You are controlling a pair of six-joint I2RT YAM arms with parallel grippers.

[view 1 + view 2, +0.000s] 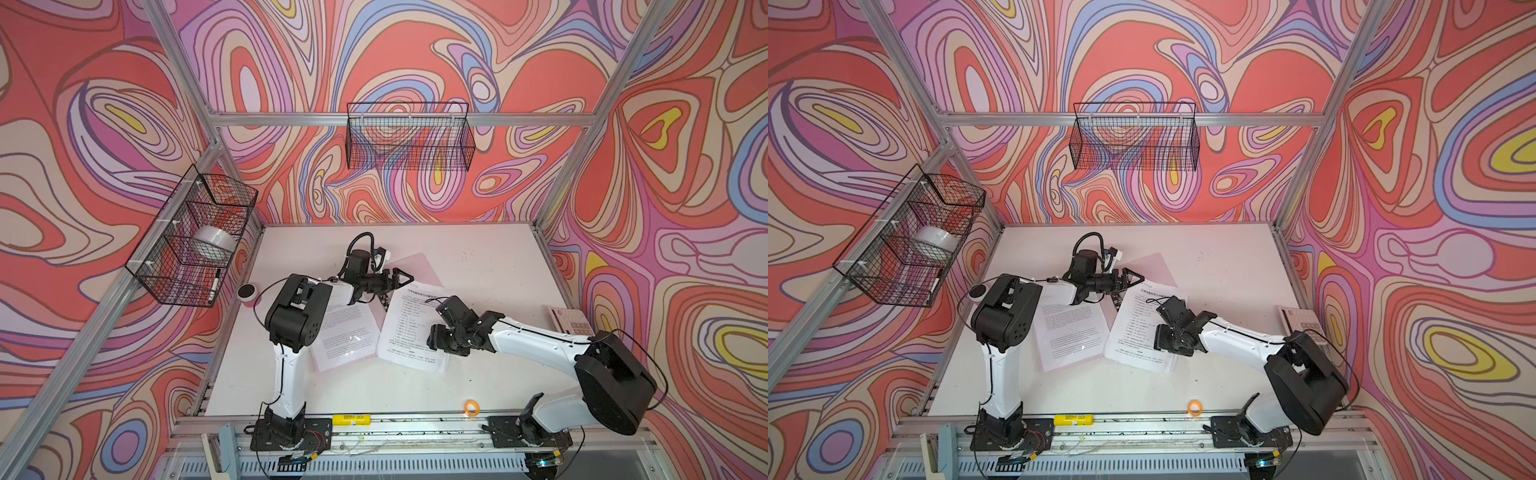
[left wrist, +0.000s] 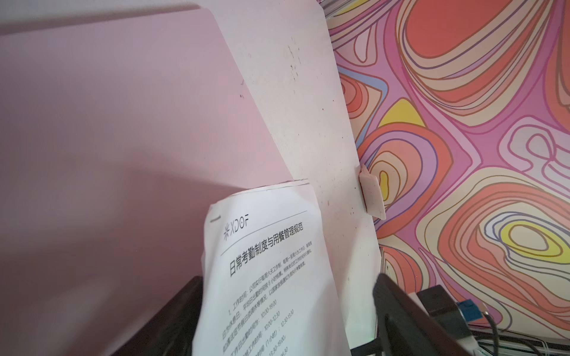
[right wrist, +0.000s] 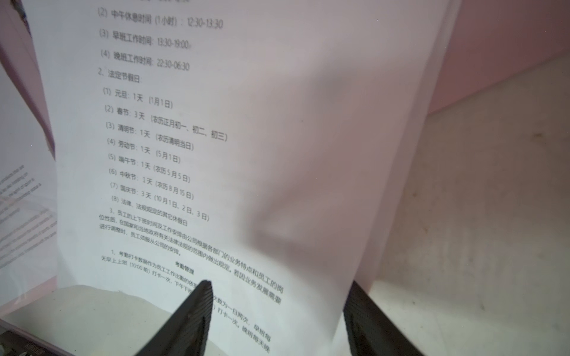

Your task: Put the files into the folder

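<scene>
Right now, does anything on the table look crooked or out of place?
Yes. The headed sheets lie crooked on the open pink folder, turned against its edges; their near end seems to overhang onto the table. The other sheet lies fairly square.

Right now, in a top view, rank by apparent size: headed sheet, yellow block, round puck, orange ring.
1. headed sheet
2. yellow block and round puck: look alike, not ranked
3. orange ring, smallest

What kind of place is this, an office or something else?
Probably a robot test cell, not an office: an aluminium frame hung with swirl-printed cloth walls, and two robot arms bolted to a rail at the white table's front edge.
</scene>
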